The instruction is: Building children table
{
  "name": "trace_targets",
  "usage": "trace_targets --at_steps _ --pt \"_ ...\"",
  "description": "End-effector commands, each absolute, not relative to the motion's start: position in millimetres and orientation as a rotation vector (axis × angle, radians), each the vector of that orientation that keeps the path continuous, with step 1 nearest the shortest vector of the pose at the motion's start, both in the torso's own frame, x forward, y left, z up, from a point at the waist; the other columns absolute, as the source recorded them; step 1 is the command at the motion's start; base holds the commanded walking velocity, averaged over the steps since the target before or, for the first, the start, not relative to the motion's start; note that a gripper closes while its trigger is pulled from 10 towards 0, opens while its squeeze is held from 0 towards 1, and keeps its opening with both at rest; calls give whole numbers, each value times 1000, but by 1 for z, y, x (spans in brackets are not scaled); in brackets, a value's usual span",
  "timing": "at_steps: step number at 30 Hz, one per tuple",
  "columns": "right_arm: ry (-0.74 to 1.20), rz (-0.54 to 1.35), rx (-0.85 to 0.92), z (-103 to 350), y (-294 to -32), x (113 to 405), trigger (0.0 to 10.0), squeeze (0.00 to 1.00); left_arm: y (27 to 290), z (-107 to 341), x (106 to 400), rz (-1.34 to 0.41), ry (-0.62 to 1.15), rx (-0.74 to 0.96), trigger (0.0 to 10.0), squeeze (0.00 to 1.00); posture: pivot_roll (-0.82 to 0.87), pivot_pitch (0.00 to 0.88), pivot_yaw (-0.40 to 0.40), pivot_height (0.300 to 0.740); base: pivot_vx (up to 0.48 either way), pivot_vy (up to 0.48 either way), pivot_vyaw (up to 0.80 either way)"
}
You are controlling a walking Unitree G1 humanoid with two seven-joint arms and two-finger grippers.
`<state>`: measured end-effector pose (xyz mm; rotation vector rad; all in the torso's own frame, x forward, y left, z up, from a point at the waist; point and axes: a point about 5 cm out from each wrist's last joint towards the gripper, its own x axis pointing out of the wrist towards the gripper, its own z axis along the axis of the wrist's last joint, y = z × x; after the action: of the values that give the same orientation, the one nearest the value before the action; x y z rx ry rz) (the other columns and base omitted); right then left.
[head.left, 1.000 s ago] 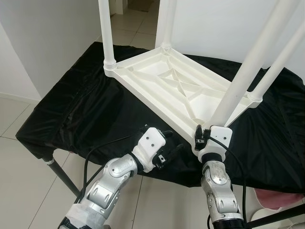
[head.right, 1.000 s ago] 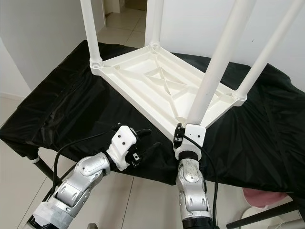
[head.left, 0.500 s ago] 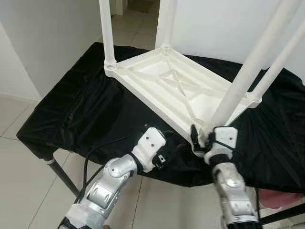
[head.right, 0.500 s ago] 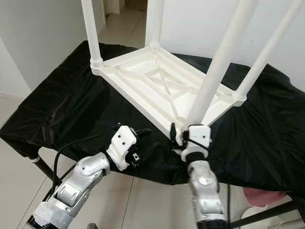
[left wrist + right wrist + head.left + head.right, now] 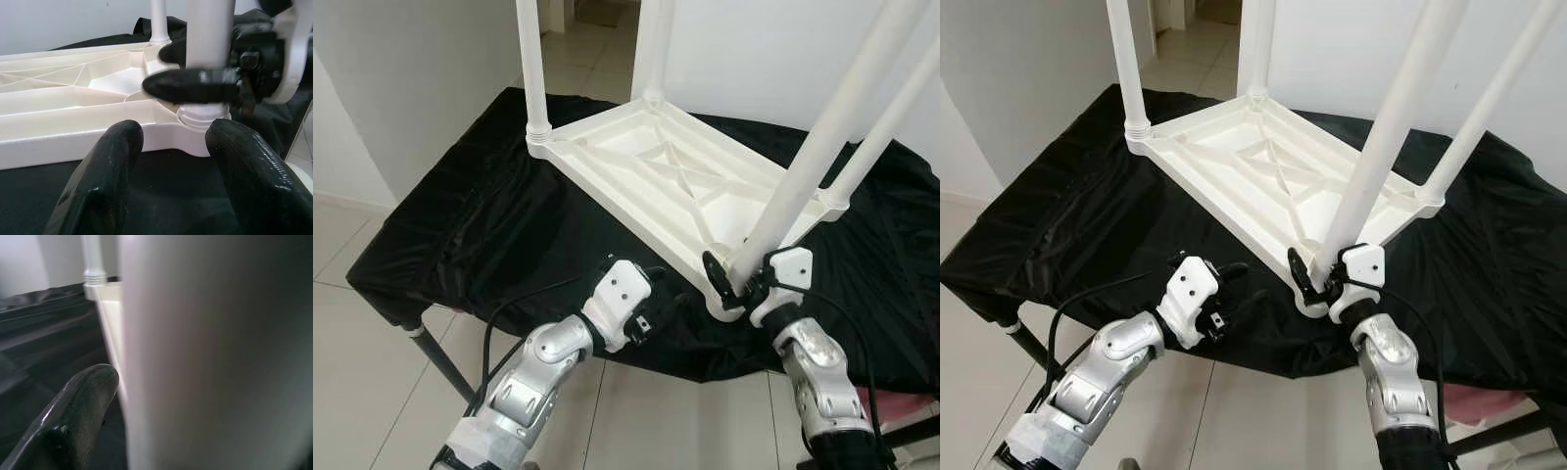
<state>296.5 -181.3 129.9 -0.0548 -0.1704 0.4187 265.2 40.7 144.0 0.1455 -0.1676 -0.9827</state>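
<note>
A white plastic children's table (image 5: 675, 176) lies upside down on a black cloth (image 5: 480, 215), with its legs pointing up. My right gripper (image 5: 734, 279) is open around the nearest leg (image 5: 803, 176), just above its socket at the table's front corner. In the left wrist view one black finger (image 5: 195, 84) of that gripper crosses the leg's base. The right wrist view has the leg (image 5: 215, 352) right beside one finger (image 5: 78, 416). My left gripper (image 5: 658, 305) is open and well above the cloth, just short of the tabletop's front edge (image 5: 73, 132), holding nothing.
Three other legs stand at the left (image 5: 532, 69), back (image 5: 651, 49) and right (image 5: 886, 117) corners. The cloth-covered stand ends just in front of my arms, with tiled floor (image 5: 352, 392) below. Something pink (image 5: 891, 401) sits low on the right.
My right wrist has swung out to the right around the leg's base with its fingers open. The left arm has barely moved.
</note>
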Motion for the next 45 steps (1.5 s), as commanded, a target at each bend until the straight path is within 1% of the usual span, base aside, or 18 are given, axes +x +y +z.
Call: trace_targets --at_steps 1,6,7,8,9,10,11,21,22,29,31,32,34,36,38,41,44,45 --pt "-140 483 -42 126 -179 301 10000 0 38 145 265 -1011 -166 155 10000 0 29 48 -61 740 0 0 0" --pt "-114 545 -73 122 -177 308 10000 0 41 146 266 -1009 -160 150 10000 0 37 57 -61 740 0 0 0" --pt "-104 552 -84 121 -178 308 7608 0 41 146 266 -1009 -159 150 10000 0 37 57 -61 740 0 0 0" --pt "-104 552 -84 121 -178 308 7608 0 41 146 266 -1009 -159 150 10000 0 37 57 -61 740 0 0 0" --pt "-99 564 -87 120 -178 309 4431 0 41 146 265 -1009 -158 150 10000 0 37 60 -60 740 0 0 0" --pt "-99 573 -84 119 -180 310 1569 0 41 146 265 -1010 -156 149 10000 0 37 60 -60 740 0 0 0" --pt "-97 578 -79 118 -181 311 0 0 41 146 265 -1010 -154 150 10000 0 38 65 -61 740 0 0 0" --pt "-80 597 -58 112 -188 310 0 0 42 146 266 -1010 -148 150 10000 0 32 74 -63 740 0 0 0" --pt "-86 584 -51 114 -188 310 10000 0 41 145 265 -1007 -152 156 10000 0 23 77 -64 740 0 0 0" --pt "-137 520 -1 121 -186 304 10000 0 39 144 264 -995 -151 161 10000 0 10 90 -69 740 0 0 0" --pt "-159 476 28 123 -185 301 10000 0 38 144 264 -984 -157 171 10000 0 9 91 -70 740 0 0 0" --pt "-170 423 47 123 -184 297 10000 0 39 143 264 -979 -161 175 10000 0 7 100 -70 740 0 0 0" --pt "-178 386 60 123 -183 294 10000 0 39 143 263 -976 -164 177 10000 0 8 103 -71 740 0 0 0" --pt "-148 270 79 118 -182 289 10000 0 39 142 261 -999 -146 145 10000 0 9 107 -70 740 0 0 0" --pt "-148 270 79 118 -182 289 10000 0 39 142 261 -999 -146 145 10000 0 9 107 -70 740 0 0 0" --pt "-107 115 53 113 -181 288 10000 0 39 140 257 -1035 -116 111 10000 0 8 113 -68 740 0 0 0" --pt "-106 88 54 113 -180 288 10000 0 39 140 257 -1042 -110 105 10000 0 8 113 -68 740 0 0 0" --pt "-106 29 53 113 -179 286 10000 0 40 140 256 -1054 -95 78 10000 0 8 117 -73 740 0 0 0"
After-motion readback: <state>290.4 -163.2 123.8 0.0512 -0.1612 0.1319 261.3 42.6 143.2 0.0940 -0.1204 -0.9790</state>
